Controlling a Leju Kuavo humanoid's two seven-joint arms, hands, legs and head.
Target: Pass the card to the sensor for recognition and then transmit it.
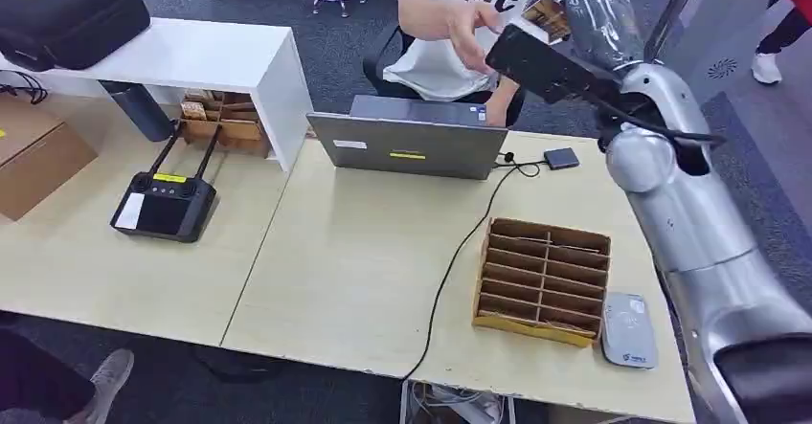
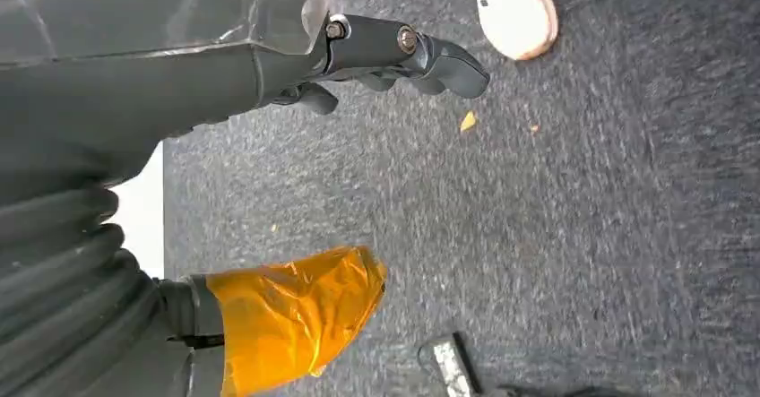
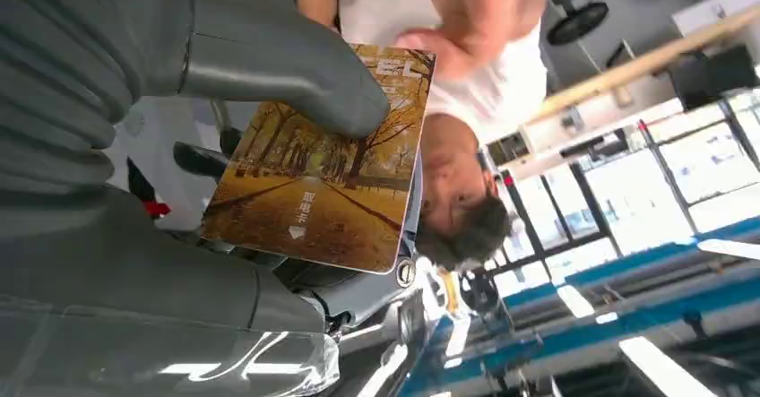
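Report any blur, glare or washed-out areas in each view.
Head view: the person's hand is motion-blurred; the table is sharp. Right wrist view: windows behind are washed out, the card crisp. Left wrist view: the carpet is soft, with glare on the clear cover.

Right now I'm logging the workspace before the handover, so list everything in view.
card: one, autumn-tree print, held up in the right hand
card reader: one, grey, table's near right corner
divider box: one, brown cardboard, beside the reader
laptop: one, grey, far table edge
controller: one, black, left table
case: one, black, on the white shelf
person: one, white shirt, reaching toward the card
right hand: grey, raised, holding the card
left hand: hanging over grey carpet
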